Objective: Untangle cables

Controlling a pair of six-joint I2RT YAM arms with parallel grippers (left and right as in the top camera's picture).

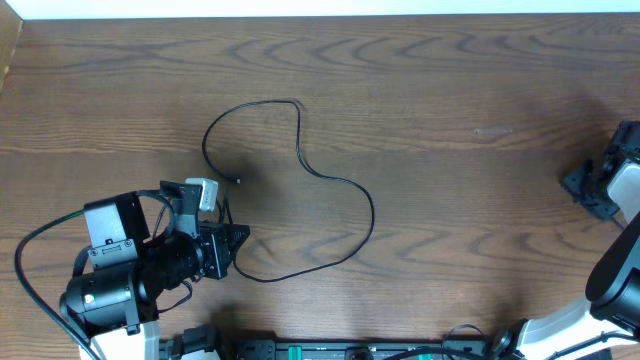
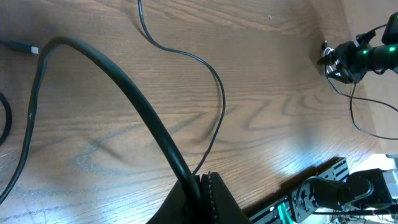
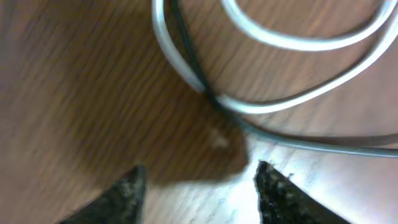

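Note:
A thin black cable lies in one open loop across the middle of the table, with its small plug end near my left arm. My left gripper is raised at the front left. In the left wrist view its jaws are shut on a black cord that rises up and to the left, and the thin cable runs away over the wood. My right gripper is at the far right edge. It stands open above white cord loops crossed by a dark cord, with nothing between its fingers.
A rail with black and green hardware runs along the table's front edge. The table's far edge meets a white wall. The right arm's base fills the front right corner.

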